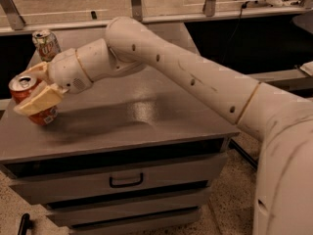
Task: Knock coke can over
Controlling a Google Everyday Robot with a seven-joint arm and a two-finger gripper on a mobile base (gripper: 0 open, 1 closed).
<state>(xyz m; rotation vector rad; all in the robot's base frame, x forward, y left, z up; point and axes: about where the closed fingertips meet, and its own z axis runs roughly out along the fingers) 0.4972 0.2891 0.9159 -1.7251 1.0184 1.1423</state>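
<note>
Coke can: upright near the left edge of the grey counter, its silver top facing up and its lower edge on the surface.
My gripper: clamped on the can, one cream finger across its front and the other against its rear rim.
My arm: stretched from the right, low across the counter.
Pale green can: upright at the back left corner, apart from my gripper.
Drawer handle: below, on the front.
</note>
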